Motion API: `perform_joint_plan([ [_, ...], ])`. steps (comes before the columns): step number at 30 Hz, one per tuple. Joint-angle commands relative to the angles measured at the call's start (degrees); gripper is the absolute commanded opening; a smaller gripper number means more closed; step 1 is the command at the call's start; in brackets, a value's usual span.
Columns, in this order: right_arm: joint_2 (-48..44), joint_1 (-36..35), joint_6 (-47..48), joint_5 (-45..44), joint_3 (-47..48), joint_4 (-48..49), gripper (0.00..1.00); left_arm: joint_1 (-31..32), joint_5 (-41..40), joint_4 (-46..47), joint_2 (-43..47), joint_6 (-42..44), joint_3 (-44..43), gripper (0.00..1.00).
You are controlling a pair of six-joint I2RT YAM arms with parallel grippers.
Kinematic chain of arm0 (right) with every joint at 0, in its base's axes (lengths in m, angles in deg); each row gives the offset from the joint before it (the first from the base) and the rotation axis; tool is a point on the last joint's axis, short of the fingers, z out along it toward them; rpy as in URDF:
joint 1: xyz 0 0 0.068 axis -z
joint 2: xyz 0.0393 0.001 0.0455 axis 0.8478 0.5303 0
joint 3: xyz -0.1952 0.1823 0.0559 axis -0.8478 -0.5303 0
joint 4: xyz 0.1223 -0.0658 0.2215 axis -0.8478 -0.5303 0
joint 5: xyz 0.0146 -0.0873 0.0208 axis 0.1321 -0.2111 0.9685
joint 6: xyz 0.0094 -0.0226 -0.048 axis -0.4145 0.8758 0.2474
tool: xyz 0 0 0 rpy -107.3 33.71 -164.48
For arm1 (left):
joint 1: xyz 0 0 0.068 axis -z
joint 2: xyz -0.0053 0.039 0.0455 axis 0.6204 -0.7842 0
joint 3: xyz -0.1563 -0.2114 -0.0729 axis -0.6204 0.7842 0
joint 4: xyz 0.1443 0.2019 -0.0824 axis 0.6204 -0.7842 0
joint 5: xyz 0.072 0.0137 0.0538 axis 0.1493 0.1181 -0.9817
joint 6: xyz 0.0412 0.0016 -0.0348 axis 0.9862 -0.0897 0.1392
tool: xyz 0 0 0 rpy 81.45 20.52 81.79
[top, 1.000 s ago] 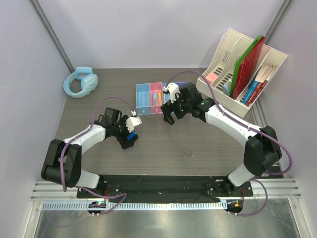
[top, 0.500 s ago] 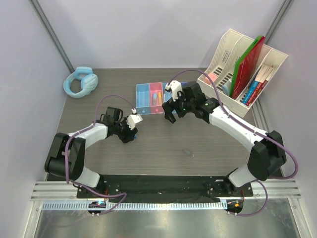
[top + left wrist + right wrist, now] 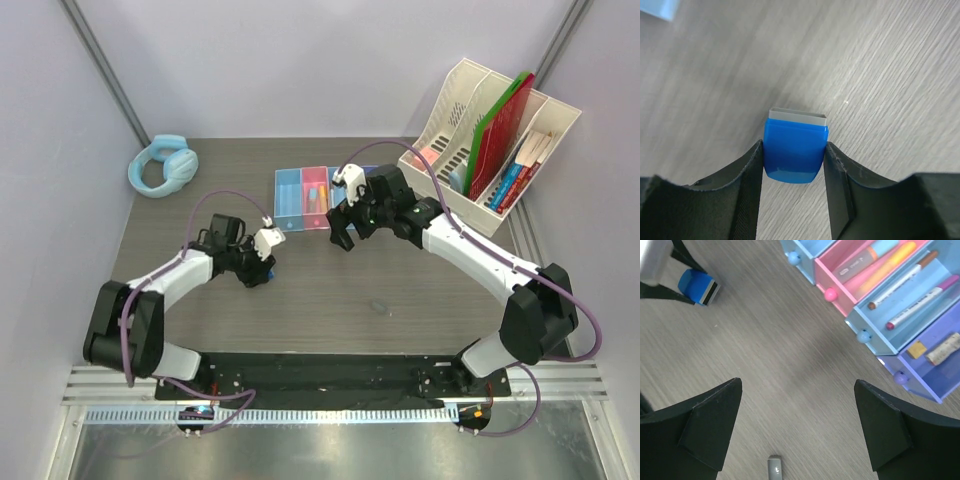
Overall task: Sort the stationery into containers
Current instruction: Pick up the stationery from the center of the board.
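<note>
Here, blue block (image 3: 796,149) clamped in left gripper (image 3: 793,156), grey end pointing away from wrist

Grey wood-grain table (image 3: 320,300) with headphones (image 3: 162,166), bins (image 3: 288,200), organiser (image 3: 448,100), perhaps a grey eraser (image 3: 381,306).

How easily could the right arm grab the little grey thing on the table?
Probably yes. The right arm hangs above the table with jaws open and empty, and the grey eraser lies alone nearby with nothing in between.
</note>
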Motion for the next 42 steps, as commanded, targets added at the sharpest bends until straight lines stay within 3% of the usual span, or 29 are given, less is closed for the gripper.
perform_joint_plan([
  [1, -0.4, 0.2, -1.7, 6.8, 3.4, -0.2, 1.00, -0.1, 0.9, -2.4, 8.5, -2.6, -6.1, 0.00],
  [5, 2.0, 1.7, -5.7, 15.5, 6.7, -0.8, 1.00, 0.9, -0.5, -2.3, 16.0, -4.1, -9.8, 0.00],
  [9, 6.1, 3.2, -10.9, 30.5, 11.6, -0.8, 1.00, 2.6, -0.4, -0.1, 21.3, -6.2, -11.6, 0.00],
  [15, 12.7, 4.1, -21.6, 46.8, 19.1, 1.8, 1.00, 4.9, 0.8, -1.4, 23.5, -7.8, -14.4, 0.00],
  [18, 14.0, 4.9, -33.4, 50.4, 19.2, 12.2, 0.99, 5.7, 0.6, -1.5, 24.1, -7.7, -14.4, 0.00],
  [22, 15.5, 5.4, -52.6, 52.7, 15.7, 38.1, 0.95, 6.1, 0.9, -1.5, 24.8, -7.5, -13.4, 0.00],
  [26, 17.9, 5.3, -66.7, 53.3, 13.3, 55.2, 0.92, 6.3, 1.4, -1.4, 25.0, -7.4, -12.6, 0.00],
  [36, 22.8, 4.9, -68.8, 52.3, 14.0, 58.4, 0.85, 6.4, 3.1, -1.3, 25.0, -9.4, -14.4, 0.00],
  [42, 23.3, 3.4, -58.3, 49.5, 14.2, 47.1, 0.85, 7.1, 1.5, -1.2, 24.2, -9.0, -15.2, 0.00],
])
